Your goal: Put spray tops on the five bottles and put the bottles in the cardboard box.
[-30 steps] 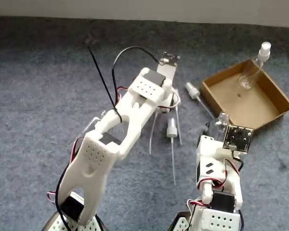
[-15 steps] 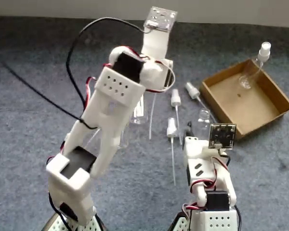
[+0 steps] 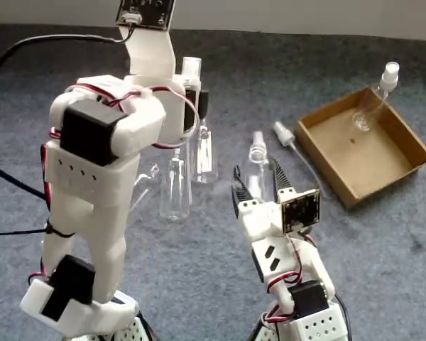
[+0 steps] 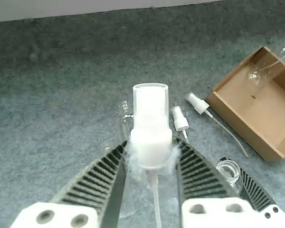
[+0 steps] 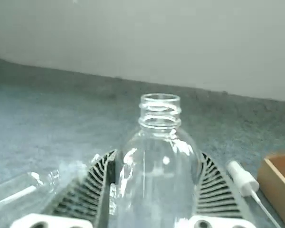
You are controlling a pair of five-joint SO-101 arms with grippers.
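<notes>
My left gripper (image 4: pixel 152 145) is shut on a white spray top (image 4: pixel 151 124), whose thin tube hangs down between the fingers. In the high view that gripper (image 3: pixel 192 89) is raised above the carpet with the spray top (image 3: pixel 190 69). My right gripper (image 5: pixel 157 159) is shut on a clear open-necked bottle (image 5: pixel 159 137), held upright. From above, that bottle (image 3: pixel 257 152) stands in the right gripper (image 3: pixel 256 174), left of the cardboard box (image 3: pixel 401 170). A capped bottle (image 3: pixel 373 106) leans in the box's far corner.
Three clear bottles (image 3: pixel 175 189) (image 3: pixel 203 153) lie on the grey carpet beneath the left arm. A loose spray top (image 3: pixel 287 135) lies beside the box's left wall, and another spray top (image 4: pixel 180 121) shows in the left wrist view. A pale wall bounds the far side.
The left arm has risen and swung left with the spray top. The right arm has moved left, away from the box, with the bottle.
</notes>
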